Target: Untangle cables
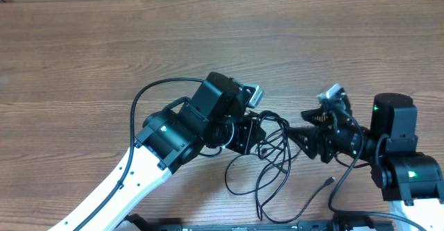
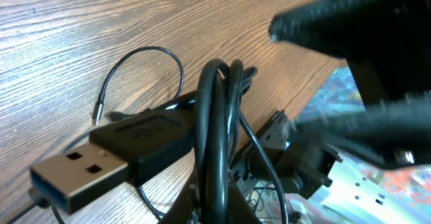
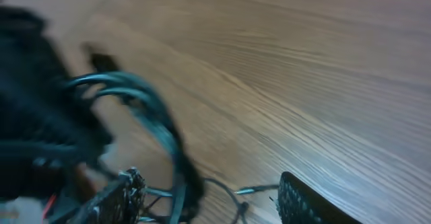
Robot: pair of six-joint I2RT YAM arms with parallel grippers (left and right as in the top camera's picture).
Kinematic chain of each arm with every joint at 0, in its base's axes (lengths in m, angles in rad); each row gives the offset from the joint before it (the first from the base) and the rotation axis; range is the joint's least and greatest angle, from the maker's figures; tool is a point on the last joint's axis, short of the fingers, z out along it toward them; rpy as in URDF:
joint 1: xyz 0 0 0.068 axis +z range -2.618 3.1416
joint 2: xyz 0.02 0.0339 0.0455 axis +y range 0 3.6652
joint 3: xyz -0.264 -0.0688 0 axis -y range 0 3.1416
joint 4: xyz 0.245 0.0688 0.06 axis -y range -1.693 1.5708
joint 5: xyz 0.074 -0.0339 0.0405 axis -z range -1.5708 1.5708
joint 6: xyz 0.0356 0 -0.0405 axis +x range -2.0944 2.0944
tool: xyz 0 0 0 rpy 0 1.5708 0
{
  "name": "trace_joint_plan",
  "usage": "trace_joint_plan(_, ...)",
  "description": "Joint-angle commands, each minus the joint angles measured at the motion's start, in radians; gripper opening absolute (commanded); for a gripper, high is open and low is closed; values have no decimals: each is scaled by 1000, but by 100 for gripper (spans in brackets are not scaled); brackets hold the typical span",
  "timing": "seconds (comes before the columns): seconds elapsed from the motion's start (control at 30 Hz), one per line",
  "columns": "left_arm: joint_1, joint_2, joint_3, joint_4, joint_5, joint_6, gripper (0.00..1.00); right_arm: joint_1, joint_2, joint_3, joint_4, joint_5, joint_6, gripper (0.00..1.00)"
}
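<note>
The cables (image 1: 274,151) are a loose black tangle between my two grippers, with strands trailing toward the table's front edge and a small plug end (image 1: 327,182). My left gripper (image 1: 259,135) is shut on a doubled thick loop of the cables (image 2: 219,116), which rises from between its fingers (image 2: 219,210). A black USB plug (image 2: 74,170) and a thin loop (image 2: 138,56) lie beside it. My right gripper (image 1: 293,135) faces the left one and is close to the tangle. In the blurred right wrist view its fingers (image 3: 209,200) are apart, with a cable strand (image 3: 178,157) between them.
The wooden table (image 1: 208,44) stretches far and to both sides. Each arm's own thicker black wire curves beside it, the left one (image 1: 139,103) and the right one (image 1: 347,182). A dark rail (image 1: 229,225) runs along the front edge.
</note>
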Motion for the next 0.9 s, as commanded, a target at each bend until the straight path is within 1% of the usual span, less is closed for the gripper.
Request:
trace_joint_plan(0.0, -2, -5, 8, 16, 18, 31, 4, -2, -11, 11, -12, -149, -163, 59)
trace_joint_plan(0.2, -2, -5, 8, 64, 100, 49, 4, -2, 10, 11, -11, -147, -170, 55)
trace_joint_plan(0.23, -2, -5, 8, 64, 103, 49, 4, -2, 16, 11, -11, -147, -170, 52)
trace_joint_plan(0.27, -2, -5, 8, 63, 103, 49, 4, -2, 23, 11, -11, -147, -170, 45)
trace_joint_plan(0.33, -3, -5, 8, 63, 103, 48, 4, -2, 32, 11, -12, -147, -170, 28)
trace_joint_plan(0.4, -2, -5, 8, 63, 101, 48, 4, -2, 34, 11, -13, -148, -170, 20)
trace_joint_plan(0.47, -2, -5, 8, 63, 99, 48, 4, -2, 34, 11, -10, -147, -169, 4)
trace_joint_plan(0.6, -1, -5, 8, 63, 91, 41, 4, -2, 34, 11, -10, -146, -169, 4)
trace_joint_plan(0.67, -1, -5, 8, 63, 76, 40, 4, -2, 34, 11, -6, -92, -132, 4)
trace_joint_plan(0.73, -1, -5, 8, 59, 53, 24, 4, -3, 34, 11, -1, -5, -57, 4)
trace_joint_plan(0.87, -1, -5, 8, 33, -53, -77, 4, -3, 34, 11, 0, 204, 111, 4)
